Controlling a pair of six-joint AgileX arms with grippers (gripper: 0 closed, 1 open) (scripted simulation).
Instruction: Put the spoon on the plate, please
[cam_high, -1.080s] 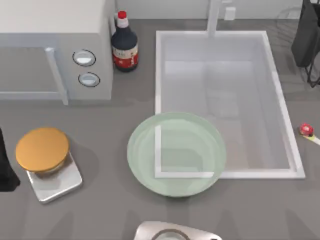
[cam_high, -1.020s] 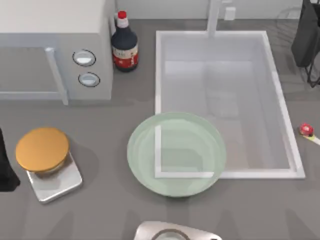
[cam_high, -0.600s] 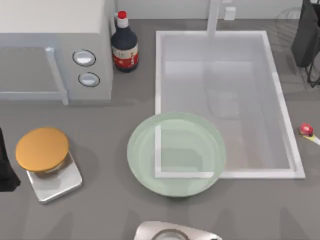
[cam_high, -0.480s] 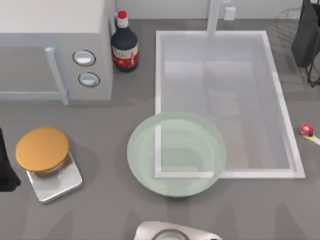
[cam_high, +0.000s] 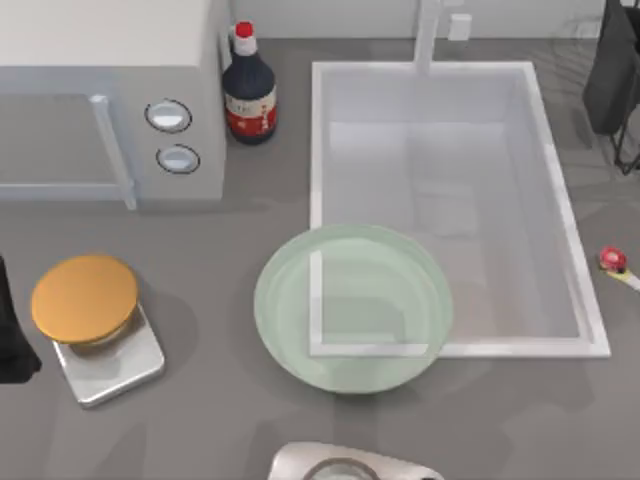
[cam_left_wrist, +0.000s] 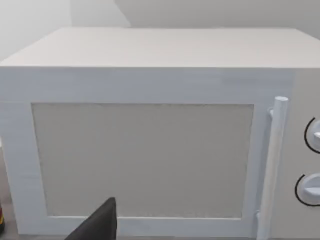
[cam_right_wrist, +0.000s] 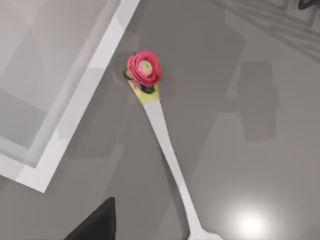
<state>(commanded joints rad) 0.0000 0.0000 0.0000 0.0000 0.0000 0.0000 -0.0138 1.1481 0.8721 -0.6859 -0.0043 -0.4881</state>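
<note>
Barely anything shifted since a second ago. Spoon (cam_right_wrist: 162, 137) flat on the counter right of the sink (cam_high: 575, 250), well apart from the plate (cam_high: 352, 308). Right gripper's fingers: cannot tell. Best centred over the slim handle, then lowered squarely.

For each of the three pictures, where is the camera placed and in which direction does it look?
Top view: above the table, looking down on the plate, sink, microwave; dark parts of both arms at the side edges.
Left wrist view: on the left arm, facing the microwave door; a dark tip of the left end effector.
Right wrist view: on the right arm, looking down at the spoon; a tip of the right end effector.
Shared: top and right wrist views both show the spoon beside the sink's rim.
</note>
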